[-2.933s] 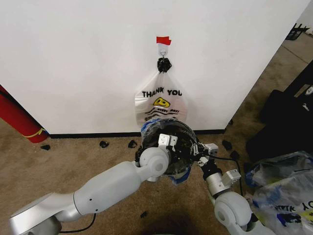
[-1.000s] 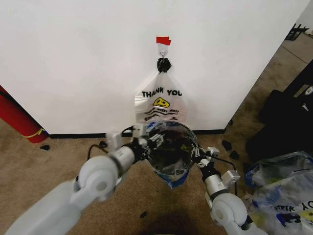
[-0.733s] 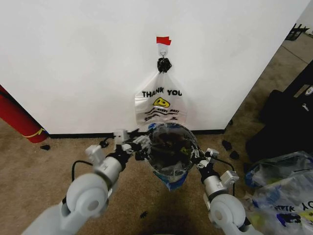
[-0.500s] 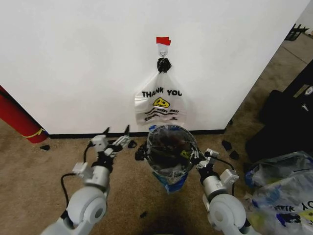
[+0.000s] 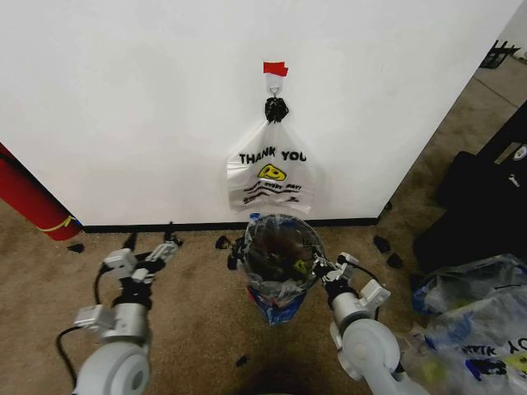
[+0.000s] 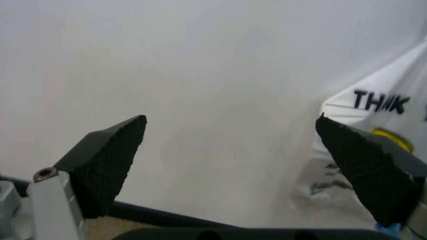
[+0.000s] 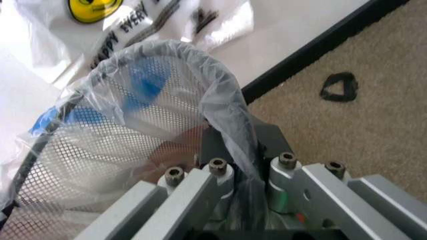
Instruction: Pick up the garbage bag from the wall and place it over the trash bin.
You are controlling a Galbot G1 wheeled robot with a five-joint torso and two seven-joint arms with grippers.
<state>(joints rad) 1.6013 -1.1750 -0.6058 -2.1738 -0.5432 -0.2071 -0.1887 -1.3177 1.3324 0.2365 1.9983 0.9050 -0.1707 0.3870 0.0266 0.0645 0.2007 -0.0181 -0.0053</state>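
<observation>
Crinkly garbage bag (image 7: 160,65) drapes the trash bin (image 5: 280,251); your right tool (image 7: 230,175) pinches its rim, so release gently; left tool (image 6: 233,165) gapes empty.

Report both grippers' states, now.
Left gripper: open, empty.
Right gripper: shut on the black wire-mesh trash bin's rim and the clear plastic garbage bag over it.
</observation>
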